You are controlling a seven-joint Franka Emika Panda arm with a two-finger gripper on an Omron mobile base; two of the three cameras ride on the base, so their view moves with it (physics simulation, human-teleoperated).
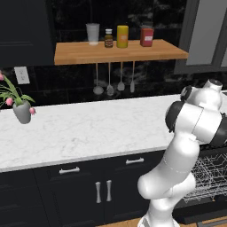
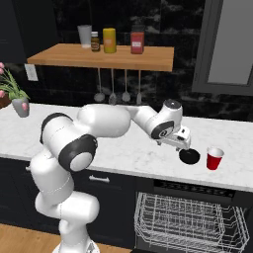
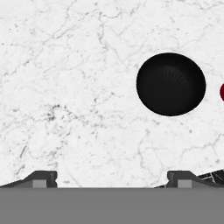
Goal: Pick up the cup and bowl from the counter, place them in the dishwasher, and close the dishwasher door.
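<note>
A black bowl sits on the white marble counter, with the small red cup upright just to its right. My gripper hangs open over the counter to the bowl's left, touching nothing. In the hand view the bowl lies up and to the right of my gripper, whose fingertips stand far apart over bare counter; a sliver of the cup shows at the right edge. Below the counter the dishwasher stands open, its wire rack showing, and its door is lowered.
A grey vase of pink flowers stands at the counter's far left. A wooden shelf with jars and a tumbler hangs on the back wall, with utensils dangling under it. Dark cabinets run below the counter.
</note>
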